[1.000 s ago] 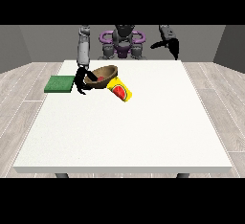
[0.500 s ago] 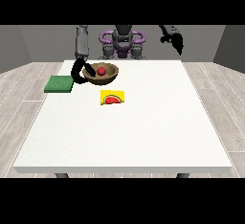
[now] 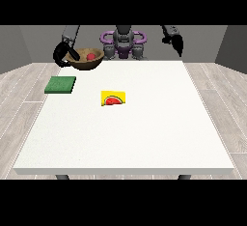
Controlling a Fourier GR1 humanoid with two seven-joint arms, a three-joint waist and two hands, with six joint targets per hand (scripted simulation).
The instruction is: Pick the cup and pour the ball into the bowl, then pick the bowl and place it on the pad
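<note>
a black hand (image 3: 64, 55) at the view's left holds a brown wooden bowl (image 3: 88, 59) lifted above the far left part of the white tabletop (image 3: 144, 133), its fingers curled round the bowl's left rim. a red ball (image 3: 90, 56) sits inside the bowl, just beside that hand. below the hand and nearer the camera, a green pad (image 3: 61, 85) lies flat at the tabletop's left edge, apart from the bowl. further towards the middle of the tabletop, well apart from the hand, lies a yellow cup with a watermelon picture (image 3: 113, 98), on its side. the hand at the view's right (image 3: 176, 43) hangs in the air beyond the tabletop's far right corner, fingers pointing down and holding nothing.
</note>
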